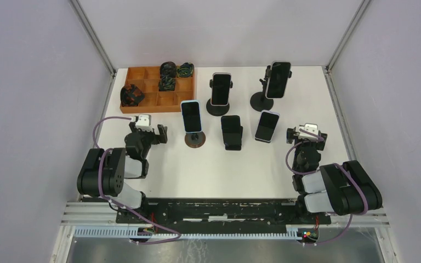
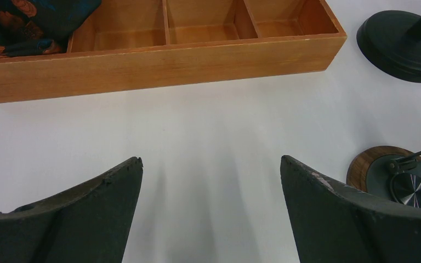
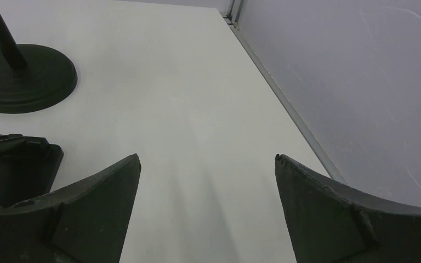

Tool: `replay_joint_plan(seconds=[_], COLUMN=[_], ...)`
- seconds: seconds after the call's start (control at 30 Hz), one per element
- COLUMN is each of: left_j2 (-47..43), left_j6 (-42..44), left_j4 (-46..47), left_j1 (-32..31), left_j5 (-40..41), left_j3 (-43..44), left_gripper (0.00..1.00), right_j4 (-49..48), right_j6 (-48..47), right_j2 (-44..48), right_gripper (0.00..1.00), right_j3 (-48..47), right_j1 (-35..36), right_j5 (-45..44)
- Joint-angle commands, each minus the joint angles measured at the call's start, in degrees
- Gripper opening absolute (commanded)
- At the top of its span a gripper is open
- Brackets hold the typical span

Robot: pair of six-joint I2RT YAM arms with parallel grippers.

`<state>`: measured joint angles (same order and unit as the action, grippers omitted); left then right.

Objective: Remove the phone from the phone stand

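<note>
Left gripper [image 1: 149,130] and right gripper [image 1: 306,137] both hover, jaws spread wide, gripping nothing (phones [image 1: 191,115] sit on their stands [image 1: 195,139]).

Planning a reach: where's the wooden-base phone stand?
Top view, left half: the stand, off the wooden tray's near right corner, right of the left tool.

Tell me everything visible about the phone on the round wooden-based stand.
The phone has a light blue rim and a dark screen. It stands upright in portrait, leaning back in a stand with a round wood-look base and dark holder. It sits leftmost in the near row, by the near right corner of the wooden tray. Only the stand touches it.
</note>
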<state>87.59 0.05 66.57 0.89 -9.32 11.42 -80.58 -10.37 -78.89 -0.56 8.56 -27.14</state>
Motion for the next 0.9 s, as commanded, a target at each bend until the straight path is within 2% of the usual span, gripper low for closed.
replay_joint_plan(seconds=[0.0,0.5,0.57,0.67,0.8,0.87], left_j2=[0.4,0.0,-2.8,-9.1,-12.6,-12.3], left_j6=[1.6,1.4,1.2,1.7,6.3,7.4], left_j4=[3.3,3.4,-3.3,-21.7,-39.0,-47.7], left_j1=[0.2,0.3,0.5,1.0,1.4,2.0], left_j5=[0.0,-0.7,-0.3,-0.9,-2.9,-4.6], left_j3=[1.2,1.3,3.8,11.7,20.7,25.7], left_gripper=[1.0,1.0,1.0,1.0,1.0,1.0], right_j4=[-2.7,-1.7,-2.2,2.2,31.5,38.3], right_j6=[0.3,1.0,1.2,0.1,6.9,7.7], right_j2=[0.3,0.5,0.9,4.3,13.1,16.2], right_gripper=[0.98,0.98,0.98,0.98,0.98,0.98], right_j3=[6.7,6.3,6.4,5.4,-6.2,-9.2], right_j1=[0.0,-0.8,-0.7,-0.4,0.5,0.6], right_j5=[0.2,1.1,-0.9,1.2,-8.5,-6.0])
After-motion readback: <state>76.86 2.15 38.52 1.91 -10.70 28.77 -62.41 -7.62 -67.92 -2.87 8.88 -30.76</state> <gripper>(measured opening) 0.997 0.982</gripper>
